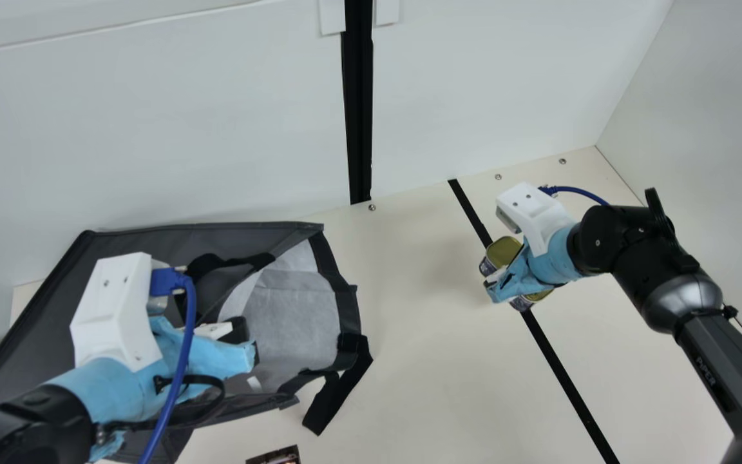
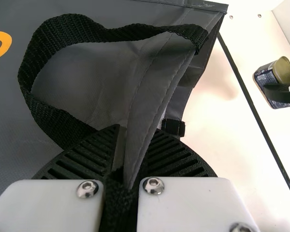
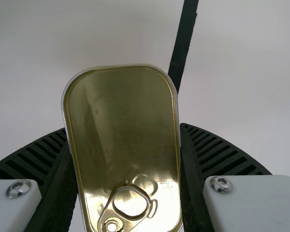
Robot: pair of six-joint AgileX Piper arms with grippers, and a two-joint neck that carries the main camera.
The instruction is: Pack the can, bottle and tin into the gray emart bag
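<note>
tin (image 3: 123, 121): end cut off, right wrist view | main view: bag (image 1: 171, 242) partly hidden | 1 dark item (image 1: 277, 457) cut off

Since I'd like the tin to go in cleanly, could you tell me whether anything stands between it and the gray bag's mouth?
Nothing visible stands between the tin, which the right gripper holds, and the mouth of the bag; one black strap loops above the opening and another lies beside it, at the near corner.

glossy metal tin (image 3: 121, 121), matt bag (image 1: 42, 316)

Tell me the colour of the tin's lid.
Gold, with a shiny metallic finish; the lid shows best in the right wrist view.
</note>
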